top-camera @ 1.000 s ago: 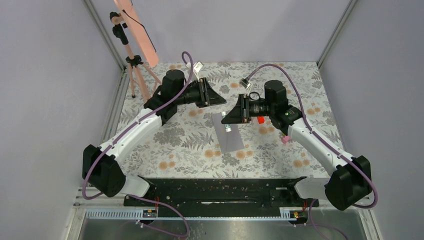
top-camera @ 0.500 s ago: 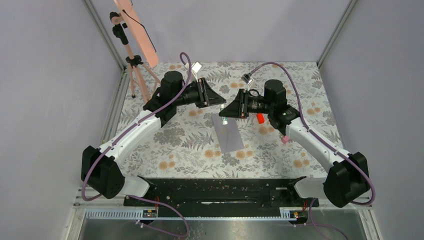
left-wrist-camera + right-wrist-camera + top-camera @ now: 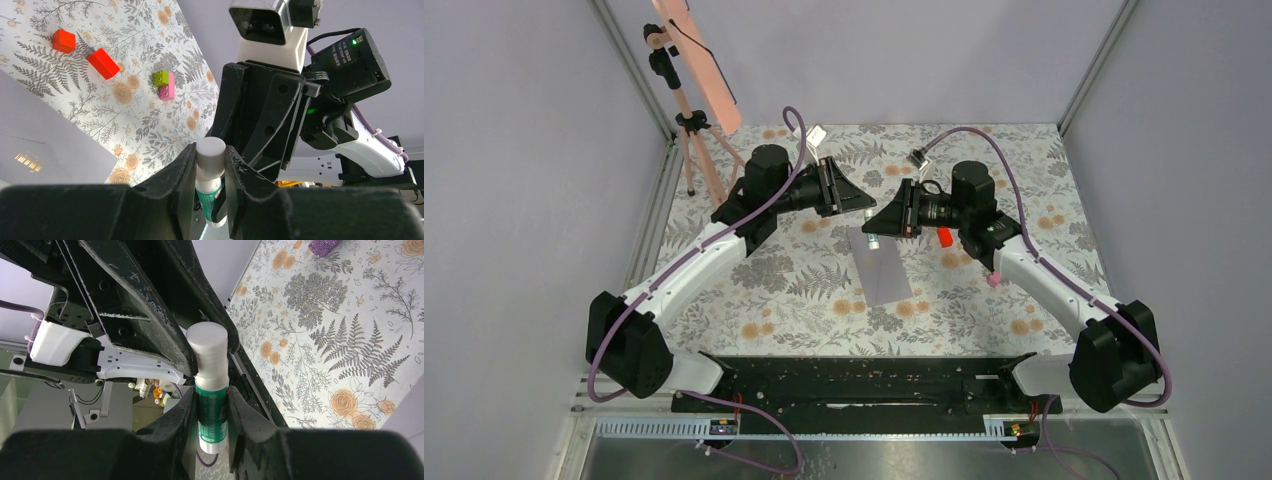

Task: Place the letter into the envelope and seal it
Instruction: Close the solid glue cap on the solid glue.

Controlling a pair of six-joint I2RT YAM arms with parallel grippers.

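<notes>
Envelope [image 3: 884,270]: plain grey-lilac rectangle lying flat on the floral bench [image 3: 804,285], between the arms and slightly skewed. Above its far end, left fingers [image 3: 182,175] pinch the white cap of a glue stick [image 3: 210,390]; right fingers [image 3: 182,425] pinch its green-and-white body.

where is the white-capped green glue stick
Top view, mid-table: the glue stick hangs over the far end of the grey-lilac envelope, left gripper on its cap, right gripper on its body.

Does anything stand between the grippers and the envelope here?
Only the glue stick: the left gripper and the right gripper are both shut on it, above the far end of the envelope.
</notes>
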